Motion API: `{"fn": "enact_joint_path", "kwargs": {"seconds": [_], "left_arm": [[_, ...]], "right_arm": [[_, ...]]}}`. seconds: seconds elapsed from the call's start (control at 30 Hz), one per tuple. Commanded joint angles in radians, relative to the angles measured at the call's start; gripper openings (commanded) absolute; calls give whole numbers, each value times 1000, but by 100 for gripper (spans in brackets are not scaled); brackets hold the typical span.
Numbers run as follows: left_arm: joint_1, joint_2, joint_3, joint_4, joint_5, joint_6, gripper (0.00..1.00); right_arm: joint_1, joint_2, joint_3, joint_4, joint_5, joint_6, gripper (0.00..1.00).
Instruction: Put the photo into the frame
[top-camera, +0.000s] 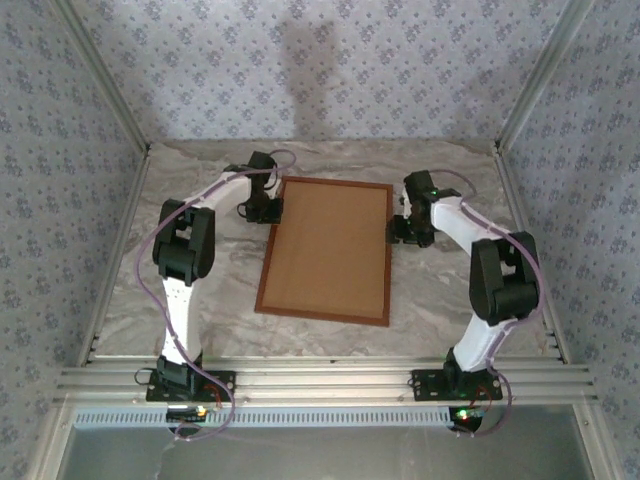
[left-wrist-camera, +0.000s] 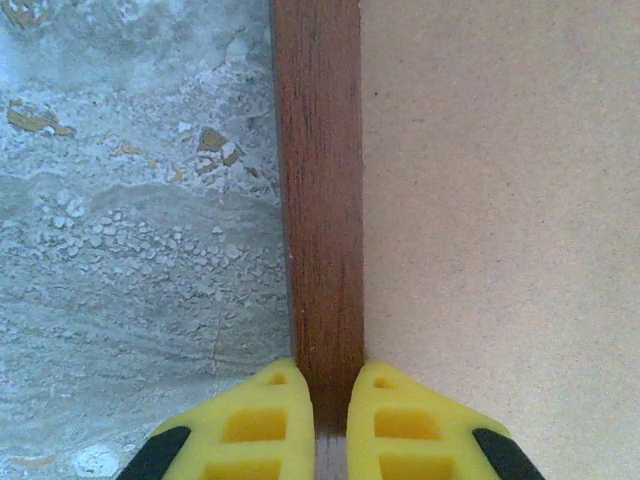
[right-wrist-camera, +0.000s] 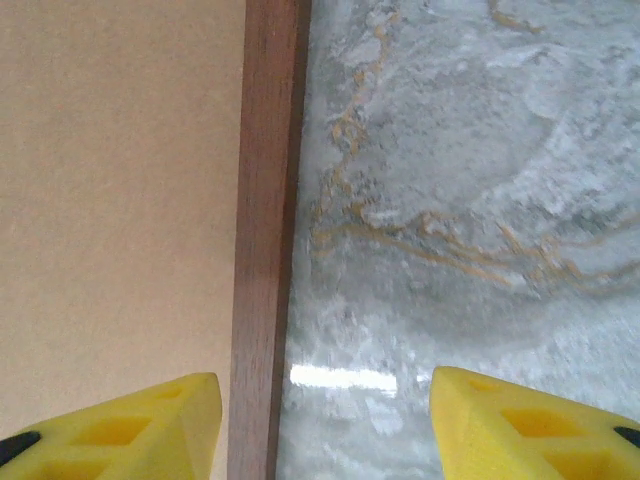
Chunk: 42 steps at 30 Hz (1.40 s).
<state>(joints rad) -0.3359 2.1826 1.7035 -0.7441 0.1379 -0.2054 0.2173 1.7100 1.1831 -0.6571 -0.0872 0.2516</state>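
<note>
Left claw (left-wrist-camera: 330, 378) clenched almost tip to tip, set over the left rail of the frame (top-camera: 323, 316); contact impossible to judge. Right claw (right-wrist-camera: 325, 378) released, yellow fingers (right-wrist-camera: 150, 425) wide apart, straddling the right rail, one over the brown backing board (top-camera: 330, 245), the other over bare table (top-camera: 420, 310). Frame flat on the table between both arms, board filling it edge to edge. Grey marbled tabletop, floral wallpaper (top-camera: 320, 60) on three sides, aluminium rails (top-camera: 320, 385) along the near edge.
</note>
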Motion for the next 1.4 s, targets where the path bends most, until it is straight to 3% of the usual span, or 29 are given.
{"fn": "enact_joint_path", "kwargs": {"seconds": [0.0, 0.3, 0.53, 0.87, 1.37], "left_arm": [[-2, 38, 16, -39, -44, 31, 0], [-2, 37, 4, -41, -43, 31, 0], [-2, 30, -4, -40, -40, 32, 0], [-2, 31, -5, -43, -38, 32, 0], [-2, 35, -10, -40, -37, 31, 0]], "right_arm": [[-17, -67, -58, -12, 28, 51, 58], [12, -200, -217, -28, 12, 134, 57], [67, -314, -358, 44, -68, 229, 55], [140, -266, -389, 88, -93, 244, 52], [171, -222, -366, 60, -24, 248, 52]]}}
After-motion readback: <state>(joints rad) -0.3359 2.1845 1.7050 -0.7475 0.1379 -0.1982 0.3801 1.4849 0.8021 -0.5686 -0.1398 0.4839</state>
